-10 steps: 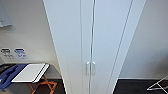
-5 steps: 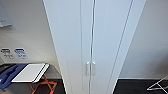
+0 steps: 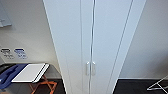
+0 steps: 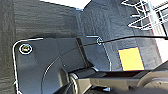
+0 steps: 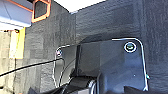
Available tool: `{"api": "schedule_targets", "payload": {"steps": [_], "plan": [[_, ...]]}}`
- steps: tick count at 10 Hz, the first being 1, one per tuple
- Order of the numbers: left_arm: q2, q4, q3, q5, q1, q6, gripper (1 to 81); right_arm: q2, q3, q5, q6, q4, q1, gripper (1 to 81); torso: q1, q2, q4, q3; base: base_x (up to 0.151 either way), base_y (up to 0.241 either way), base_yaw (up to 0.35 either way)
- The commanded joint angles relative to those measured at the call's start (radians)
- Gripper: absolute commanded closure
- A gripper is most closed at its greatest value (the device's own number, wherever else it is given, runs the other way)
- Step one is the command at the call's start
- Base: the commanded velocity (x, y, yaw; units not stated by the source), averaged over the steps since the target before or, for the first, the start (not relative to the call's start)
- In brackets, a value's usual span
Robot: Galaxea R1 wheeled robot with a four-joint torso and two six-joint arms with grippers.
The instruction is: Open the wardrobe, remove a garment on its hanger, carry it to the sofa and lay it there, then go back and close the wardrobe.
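The wardrobe (image 3: 93, 37) is standing shut, its handles (image 3: 90, 68) side by side (state of either gripper cannot be told), over dark carpet (image 5: 105, 22).

We register no change across the head view. The wardrobe (image 3: 93, 42) and its handles (image 3: 90, 68) match our earlier pictures.

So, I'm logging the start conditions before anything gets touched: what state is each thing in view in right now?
wardrobe: both doors shut, only a thin seam between them.
handles: side by side at the seam, nothing on them.
folding table: set up at the wardrobe's left, white top level on crossed orange legs.
wire rack: standing on the dark floor at the right.
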Motion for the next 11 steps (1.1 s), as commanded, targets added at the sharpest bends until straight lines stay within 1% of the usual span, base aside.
{"api": "schedule_targets", "payload": {"steps": [1, 3, 6, 8, 9, 11], "plan": [[-0.157, -0.022, 0.188, 0.047, -0.133, -0.007, 1.0, -0.098, 0.099, -0.059, 0.014, 0.018, 0.119, 1.0, 0.000, 0.000, 0.000, 0.000, 0.000, 0.000, 0.000], [-0.227, -0.041, 0.280, 0.048, -0.200, -0.007, 1.0, -0.155, 0.192, -0.058, 0.014, 0.018, 0.180, 1.0, 0.000, 0.000, 0.000, 0.000, 0.000, 0.000, 0.000], [-0.308, -0.025, 0.392, 0.050, -0.291, -0.005, 1.0, -0.216, 0.313, -0.050, 0.013, 0.017, 0.278, 1.0, 0.001, 0.000, 0.000, -0.001, 0.000, 0.000, 0.000], [-0.354, 0.004, 0.464, 0.051, -0.354, -0.003, 1.0, -0.244, 0.360, -0.045, 0.013, 0.015, 0.341, 1.0, 0.001, 0.000, 0.000, -0.001, 0.000, 0.000, 0.000], [-0.378, 0.036, 0.499, 0.059, -0.389, -0.003, 1.0, -0.264, 0.389, -0.045, 0.013, 0.017, 0.385, 1.0, 0.001, 0.001, 0.000, -0.002, 0.000, 0.000, 0.000], [-0.406, 0.053, 0.544, 0.145, -0.482, -0.003, 1.0, -0.291, 0.428, -0.056, 0.014, 0.020, 0.484, 1.0, 0.001, 0.001, 0.000, -0.002, 0.000, 0.000, 0.000]]}}
